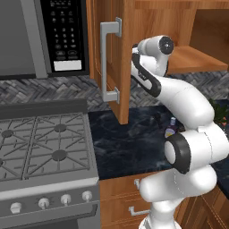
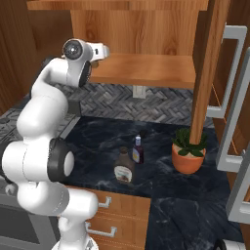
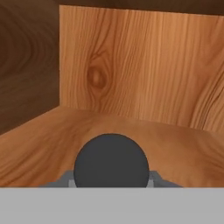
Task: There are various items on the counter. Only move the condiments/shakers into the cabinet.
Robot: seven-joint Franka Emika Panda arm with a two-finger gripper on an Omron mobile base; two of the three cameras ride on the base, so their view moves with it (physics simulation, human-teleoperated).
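Shaker (image 3: pixel 111 160), dark round top: pinched in pincer (image 3: pixel 111 183), over cabinet shelf (image 3: pixel 43 144). Syrup btl (image 2: pixel 124 166) & blue btl (image 2: pixel 138 150): on table (image 2: pixel 166 195), beside potted plant (image 2: pixel 188 151).

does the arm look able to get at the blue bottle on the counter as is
Probably not right away: the gripper is up in the cabinet, its jaws shut on the shaker. The blue bottle stands unobstructed beside the syrup bottle.

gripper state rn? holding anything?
Gripper: shut on the shaker, whose dark round top sits between the fingertips, held over the cabinet shelf.
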